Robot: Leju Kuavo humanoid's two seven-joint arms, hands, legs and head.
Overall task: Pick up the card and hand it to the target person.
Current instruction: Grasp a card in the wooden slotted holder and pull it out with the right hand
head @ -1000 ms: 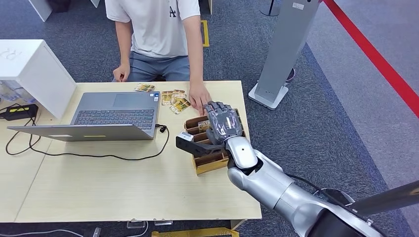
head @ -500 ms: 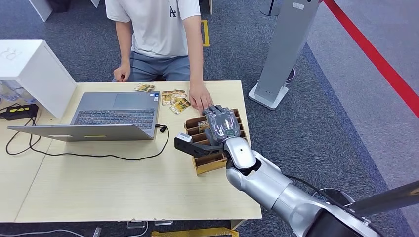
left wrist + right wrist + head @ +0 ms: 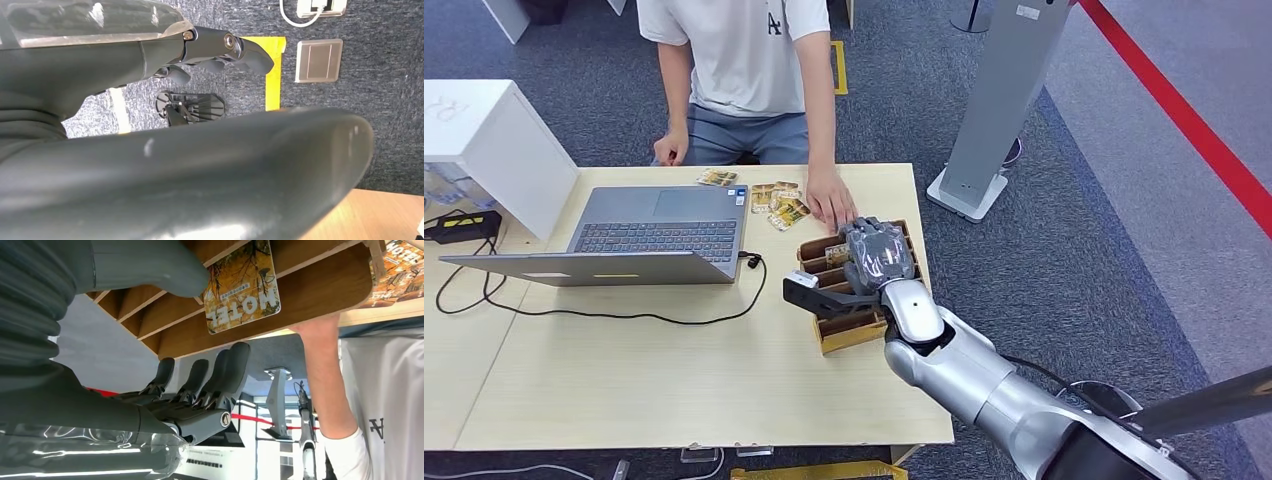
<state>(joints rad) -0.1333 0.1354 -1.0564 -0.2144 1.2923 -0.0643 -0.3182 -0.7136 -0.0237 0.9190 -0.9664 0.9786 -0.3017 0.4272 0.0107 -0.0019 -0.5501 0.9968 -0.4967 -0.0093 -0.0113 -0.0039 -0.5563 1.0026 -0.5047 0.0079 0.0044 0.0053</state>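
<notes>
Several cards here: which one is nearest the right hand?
The autumn-print hotel card standing in the slotted wooden card box, beside the right hand. The other loose cards lie flat by the laptop.

A light wooden table [image 3: 674, 380] fills the lower left. On it lie an open laptop [image 3: 639, 240], a black cable [image 3: 614, 315], loose cards [image 3: 776, 205], a slotted wooden card holder [image 3: 849, 325], a person's hand [image 3: 829, 205] and, upper left, a white box [image 3: 499, 145].

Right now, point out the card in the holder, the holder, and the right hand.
card [image 3: 242, 287], right wrist view, middle of its printed face.
holder [image 3: 849, 333], head view, its near wooden wall.
right hand [image 3: 879, 254], head view, back of the hand, over the holder.
</notes>
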